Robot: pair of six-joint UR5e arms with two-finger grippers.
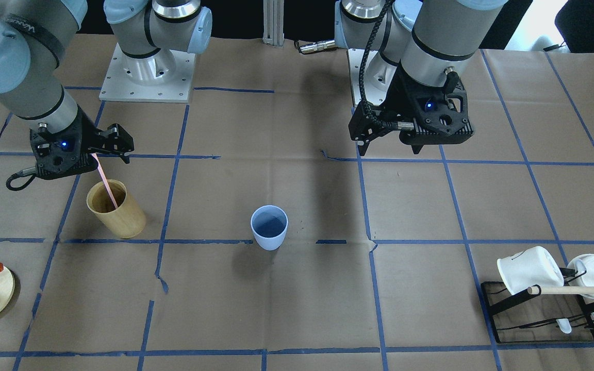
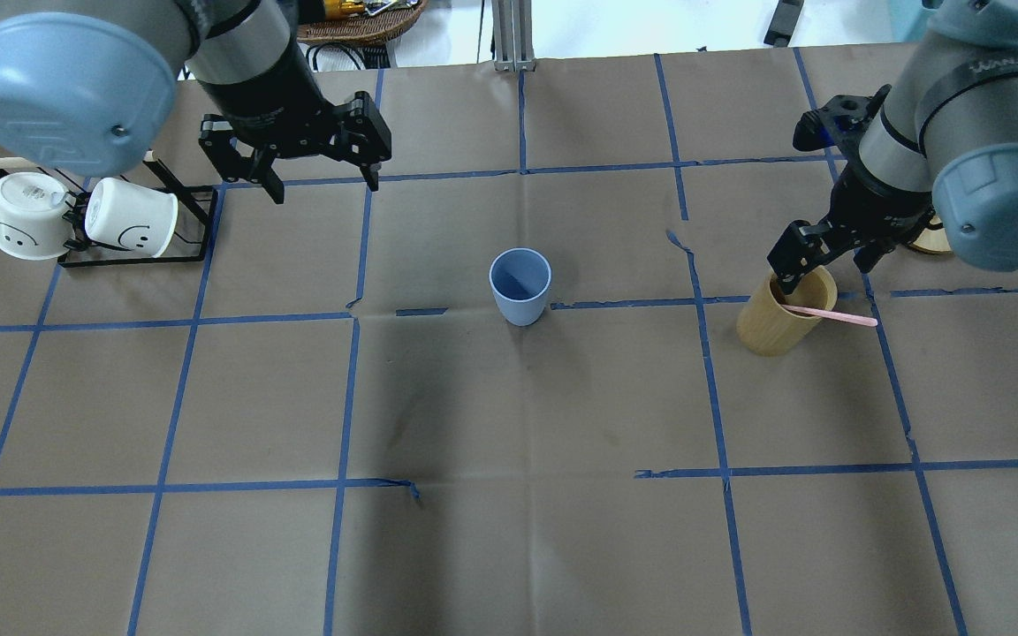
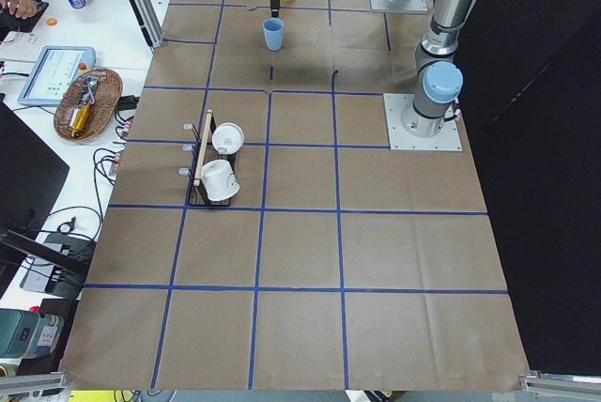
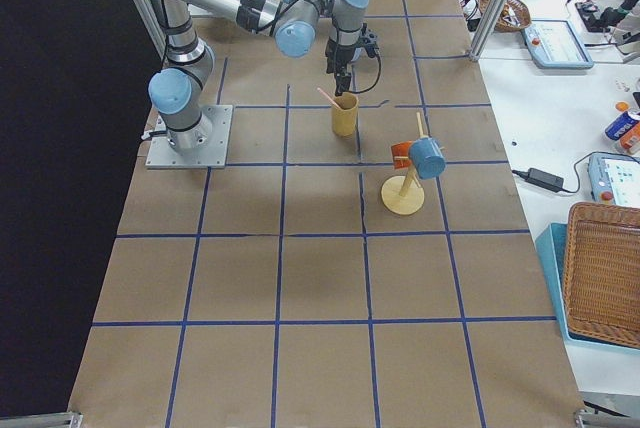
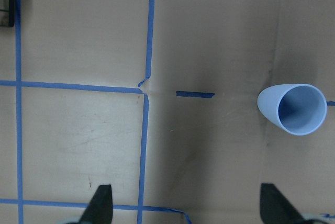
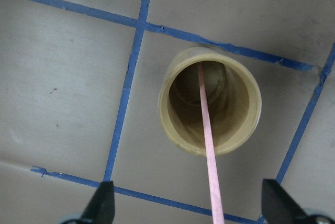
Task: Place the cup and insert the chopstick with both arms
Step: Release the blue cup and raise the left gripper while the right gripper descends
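With left jaws wide, well off the upright cup [image 2: 520, 296] mid-table, and right jaws wide astride the chopstick [image 6: 207, 130] leaning in the wooden cylinder [image 6: 253, 110], I'd pinch that likely light, stiff, slippery stick near its top.

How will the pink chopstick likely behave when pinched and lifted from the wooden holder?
The chopstick looks straight and thin, so it is probably stiff and light. It leans loosely in the wooden holder, so it may pivot when pinched.
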